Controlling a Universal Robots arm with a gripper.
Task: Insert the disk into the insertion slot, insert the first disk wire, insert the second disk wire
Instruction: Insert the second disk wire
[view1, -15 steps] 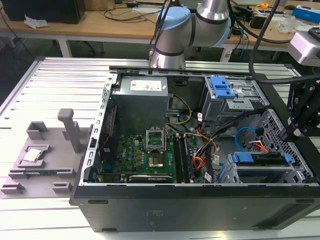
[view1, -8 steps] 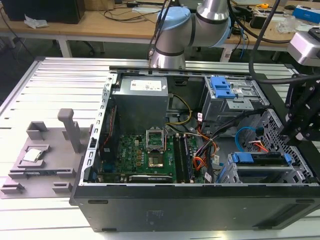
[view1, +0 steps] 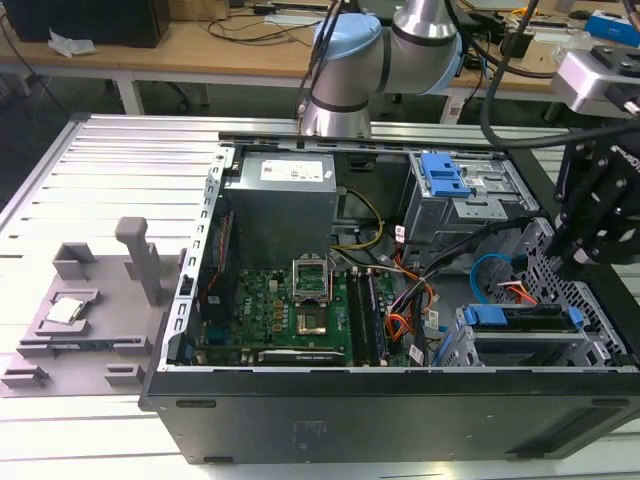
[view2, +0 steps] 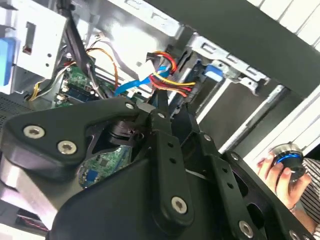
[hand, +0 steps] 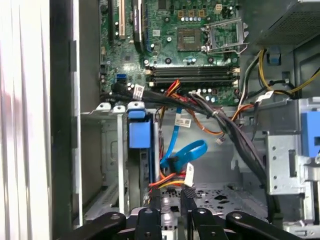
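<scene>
Gripper (hand: 170, 199) short of the first disk wire (hand: 167, 180), disk (view1: 488, 316) already seated.
Low at the exterior view's right, the disk lies inside the insertion slot (view1: 600, 336) of the open computer case (view1: 300, 420). In the first wrist view the gripper sits above and short of the red-orange bundle, the second disk wire (hand: 188, 152) looping just beside it. It does not clamp the bundle.
</scene>
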